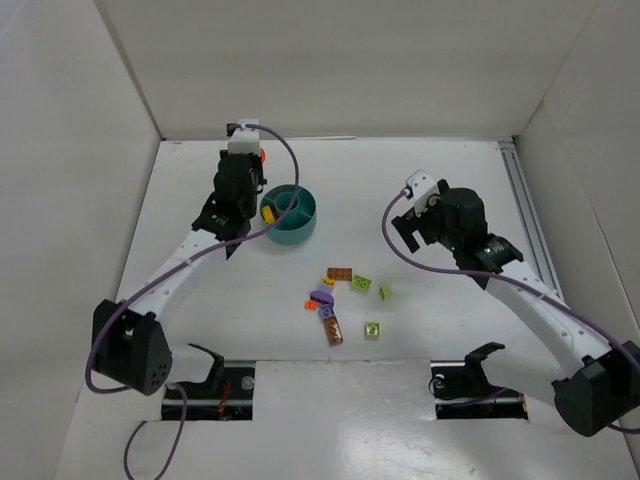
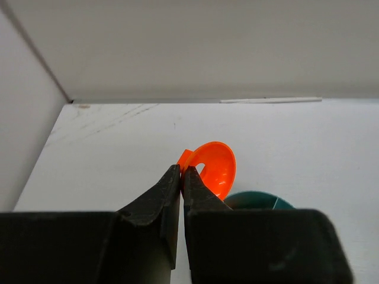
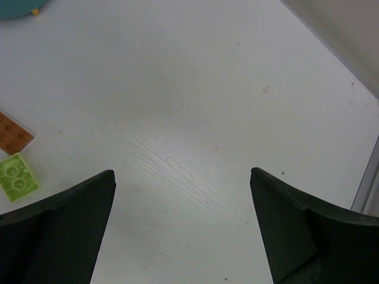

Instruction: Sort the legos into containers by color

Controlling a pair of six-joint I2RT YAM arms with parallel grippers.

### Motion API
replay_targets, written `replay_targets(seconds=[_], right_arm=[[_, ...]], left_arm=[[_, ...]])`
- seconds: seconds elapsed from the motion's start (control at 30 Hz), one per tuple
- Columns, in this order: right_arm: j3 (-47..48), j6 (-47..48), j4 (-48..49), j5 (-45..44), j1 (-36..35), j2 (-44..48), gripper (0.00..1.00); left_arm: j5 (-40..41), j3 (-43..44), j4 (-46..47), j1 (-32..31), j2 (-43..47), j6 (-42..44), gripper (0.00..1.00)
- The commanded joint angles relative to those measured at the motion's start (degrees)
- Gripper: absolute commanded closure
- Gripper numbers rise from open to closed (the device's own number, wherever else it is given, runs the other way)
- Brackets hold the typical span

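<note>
My left gripper (image 2: 182, 171) is shut on the edge of an orange-red round, cup-shaped lego (image 2: 217, 168), held above the table behind the teal dish (image 2: 258, 199). From above, that gripper (image 1: 258, 158) hangs just past the dish's (image 1: 303, 231) far-left rim, and a yellow brick (image 1: 268, 211) lies in one of the dish's sections. Loose legos lie mid-table: a brown brick (image 1: 339, 273), lime green bricks (image 1: 362, 284) (image 1: 372, 329), a purple one (image 1: 322, 297). My right gripper (image 3: 183, 177) stands wide open over bare table, with nothing between its fingers; it hovers right of the pile (image 1: 408, 225).
White walls close in the table at the back and both sides. In the right wrist view a brown brick (image 3: 15, 135) and a lime brick (image 3: 18, 176) lie at the left edge. A metal rail (image 1: 525, 205) runs along the table's right side.
</note>
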State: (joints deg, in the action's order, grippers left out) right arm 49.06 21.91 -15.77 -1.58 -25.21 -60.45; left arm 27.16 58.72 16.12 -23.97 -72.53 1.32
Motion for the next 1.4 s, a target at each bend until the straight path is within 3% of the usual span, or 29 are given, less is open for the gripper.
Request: replay_targets(seconds=[0.0, 0.07, 0.33, 0.57, 1.37], right_arm=[[6.2, 2.0, -0.8, -2.3, -0.5, -2.6, 0.00], [9.2, 3.2, -2.1, -2.9, -0.5, -5.6, 0.00], [13.5, 3.8, -4.0, -2.9, 0.1, -10.1, 0.00], [13.5, 3.2, -4.0, -2.9, 1.1, -10.7, 0.00], [11.3, 2.2, -5.1, -6.1, 2.2, -8.5, 0.00]], left_arm=[[-13.2, 3.6, 7.9, 2.4, -5.4, 14.8, 1.00], [-18.2, 4.7, 8.1, 3.7, -8.5, 15.5, 1.00], [-18.9, 5.8, 12.3, 4.3, -15.5, 18.5, 1.00], [-25.1, 5.1, 11.7, 4.8, -19.3, 19.2, 1.00], [-23.9, 1.8, 9.7, 4.3, -24.4, 19.3, 1.00]])
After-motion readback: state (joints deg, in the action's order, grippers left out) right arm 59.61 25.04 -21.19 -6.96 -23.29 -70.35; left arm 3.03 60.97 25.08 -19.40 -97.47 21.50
